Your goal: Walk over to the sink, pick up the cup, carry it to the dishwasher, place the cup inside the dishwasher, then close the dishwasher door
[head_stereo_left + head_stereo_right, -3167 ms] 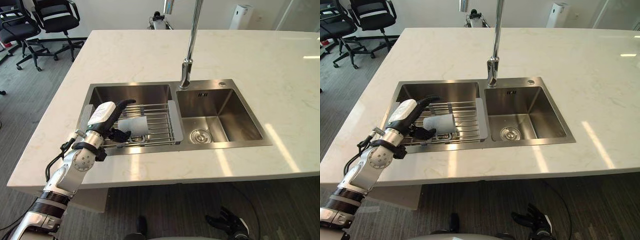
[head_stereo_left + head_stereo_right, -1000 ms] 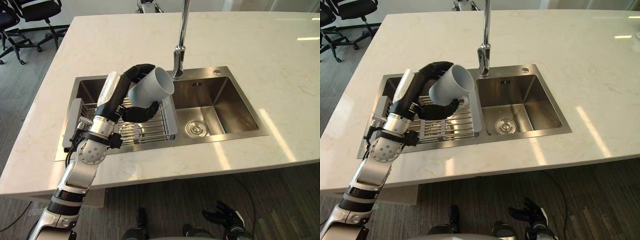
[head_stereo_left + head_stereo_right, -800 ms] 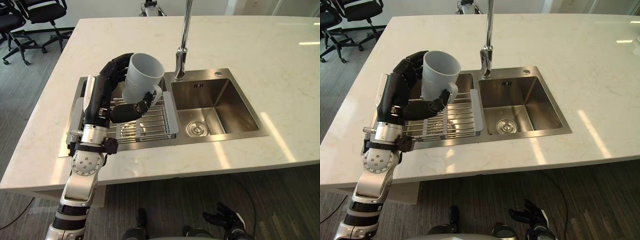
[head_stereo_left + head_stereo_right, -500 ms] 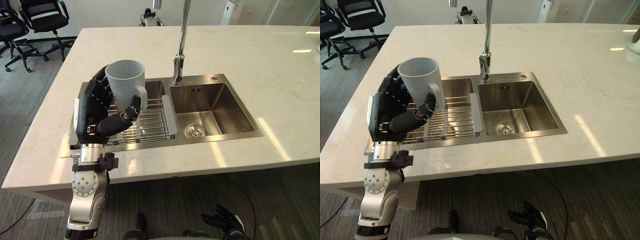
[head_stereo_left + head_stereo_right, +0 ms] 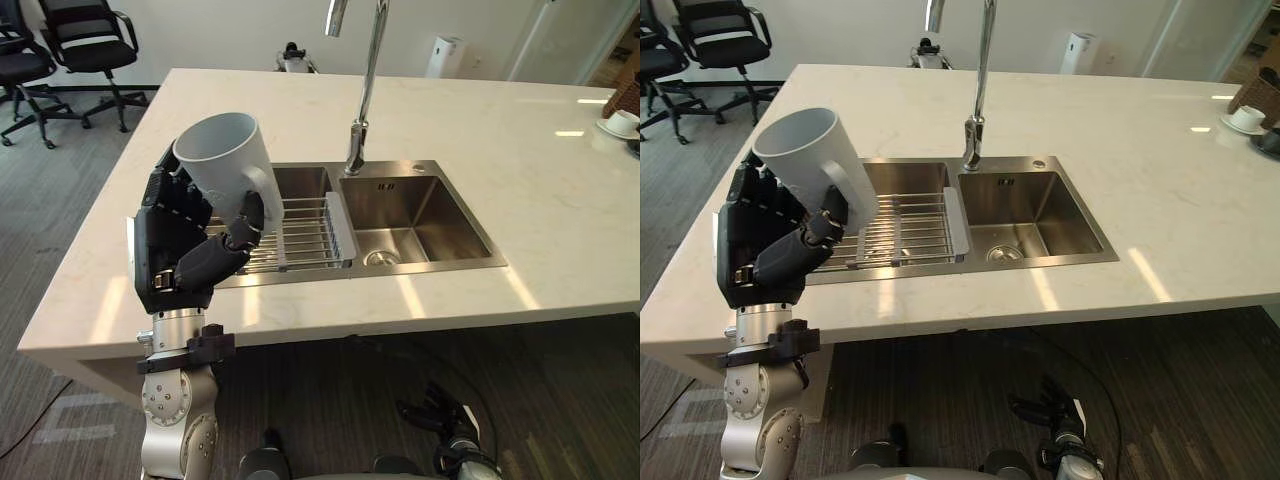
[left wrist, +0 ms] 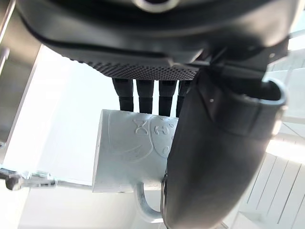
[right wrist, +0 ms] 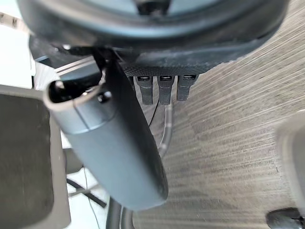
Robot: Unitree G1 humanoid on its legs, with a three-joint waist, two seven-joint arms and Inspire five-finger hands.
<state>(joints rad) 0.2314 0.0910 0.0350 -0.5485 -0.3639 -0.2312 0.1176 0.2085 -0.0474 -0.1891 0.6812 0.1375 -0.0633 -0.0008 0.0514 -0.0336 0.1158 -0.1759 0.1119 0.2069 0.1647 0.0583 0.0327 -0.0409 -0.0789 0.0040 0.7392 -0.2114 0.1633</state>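
In the left eye view the left robot hand (image 5: 180, 255) is curled round the grey cup (image 5: 222, 155), holding it mouth-up and slightly tilted above the tabletop (image 5: 480, 130) edge, beside the sink (image 5: 430, 263) — the carry to the dishwasher calls, I judge, for a level wrist and slow turning. The left wrist view shows its fingers (image 6: 143, 93) behind the cup's wall and the thumb (image 6: 214, 157) across the front by the handle (image 6: 143, 210), a grip that looks firm enough for walking. In the right wrist view the right robot hand (image 7: 114, 143) hangs with straight, relaxed fingers over the floor (image 7: 228, 143) — free for the door.
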